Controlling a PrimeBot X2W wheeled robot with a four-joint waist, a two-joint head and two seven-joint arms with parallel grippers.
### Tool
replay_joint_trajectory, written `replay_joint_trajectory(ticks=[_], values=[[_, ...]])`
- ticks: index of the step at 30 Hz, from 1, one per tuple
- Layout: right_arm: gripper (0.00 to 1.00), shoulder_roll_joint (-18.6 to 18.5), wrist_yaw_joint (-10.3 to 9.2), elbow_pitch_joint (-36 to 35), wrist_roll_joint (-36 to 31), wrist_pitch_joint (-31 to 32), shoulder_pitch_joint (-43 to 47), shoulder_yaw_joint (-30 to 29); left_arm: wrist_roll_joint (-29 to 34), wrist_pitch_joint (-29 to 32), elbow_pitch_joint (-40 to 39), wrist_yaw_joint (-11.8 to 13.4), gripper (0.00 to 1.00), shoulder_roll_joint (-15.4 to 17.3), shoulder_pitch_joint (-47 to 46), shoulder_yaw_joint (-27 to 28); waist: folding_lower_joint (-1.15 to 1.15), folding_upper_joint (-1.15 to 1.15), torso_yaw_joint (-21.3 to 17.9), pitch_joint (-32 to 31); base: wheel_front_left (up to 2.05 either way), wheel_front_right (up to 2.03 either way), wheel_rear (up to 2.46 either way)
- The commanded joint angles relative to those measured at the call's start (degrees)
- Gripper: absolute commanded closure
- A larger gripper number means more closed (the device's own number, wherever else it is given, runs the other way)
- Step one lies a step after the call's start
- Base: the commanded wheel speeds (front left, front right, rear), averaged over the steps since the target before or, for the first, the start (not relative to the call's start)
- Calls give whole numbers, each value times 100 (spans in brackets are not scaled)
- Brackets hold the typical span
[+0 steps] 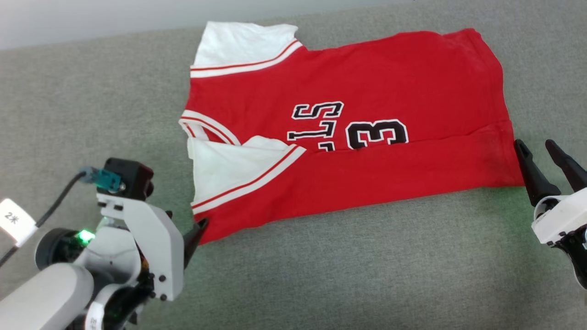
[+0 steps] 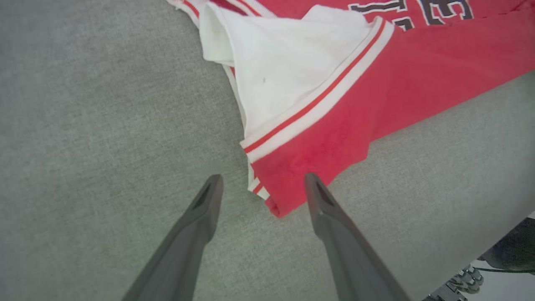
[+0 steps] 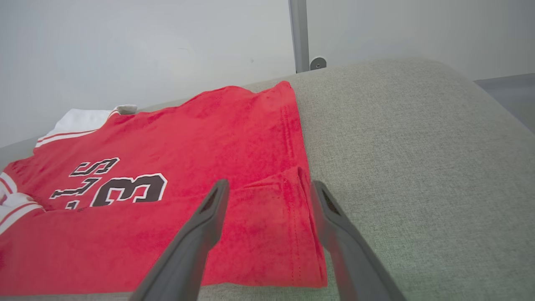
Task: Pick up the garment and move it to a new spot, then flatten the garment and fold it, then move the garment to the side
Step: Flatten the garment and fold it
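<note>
Grey-green woven upholstery covers the cushion (image 1: 321, 275) that carries everything observed. At its near left corner stands the left arm (image 1: 146, 247), white-housed, with a green lamp (image 1: 85, 236) lit at the wrist and a white tag (image 1: 13, 222) beside it. The left gripper (image 2: 262, 179) has its two dark fingers spread wide with nothing clamped. In the left wrist view the near left corner of the garment (image 1: 367, 192) lies on the cushion between the fingertips; whether either tip touches the cloth cannot be determined.

The garment, a red jersey, lies flat across the middle of the cushion, collar end to the left and hem (image 1: 500, 110) to the right, its far side close to the cushion's far edge. Its near long side is folded over onto the chest. At the left end one white sleeve (image 1: 243, 43) lies at the far side and the second sleeve (image 1: 224, 174) lies nearer, turned over with the fold, with the striped neck trim (image 1: 206, 128) between them. At the centre, black-and-white lettering (image 1: 316, 121) and a figure 3 (image 1: 377, 134) are cut off along their near side by the folded edge. The cloth is doubled at the near right corner.

The right gripper (image 1: 534, 146) stands just beside that corner, toward the cushion's right edge, its fingers parted wide and holding nothing. In the right wrist view the hem line runs between the two fingers, one over red cloth, the other over bare upholstery.
</note>
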Motion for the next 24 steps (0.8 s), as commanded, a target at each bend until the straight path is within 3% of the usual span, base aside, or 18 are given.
replay_joint_trajectory(ticks=[1, 19, 20, 21, 23, 24], values=[[0, 36, -9, -4, -13, 0, -29, 4, -37, -36, 73, 40, 0, -21, 41, 56, 0, 0, -105, 105, 0, 0, 0], [0, -25, -8, 273, 99, -141, -372, 214, -639, -154, 1498, -599, 0, -545, 389, -92, 0, 0, -431, 343, 0, 0, 0], [0, -46, -9, 280, 109, -132, -373, 217, -647, -173, 1541, -645, 17, -561, 394, -104, 0, 0, -432, 335, 0, 0, 0], [0, -75, -9, 287, 115, -114, -377, 217, -640, -211, 1566, -712, 55, -578, 383, -105, 0, 0, -433, 323, 0, 0, 0], [0, -142, -8, 275, 114, -29, -384, 243, -667, -292, 1625, -798, 100, -635, 381, -79, 0, 0, -425, 297, 0, 0, 0], [0, -184, -9, 270, 116, 61, -387, 278, -670, -306, 1649, -837, 100, -655, 381, -82, 0, 0, -422, 284, 0, 0, 0]])
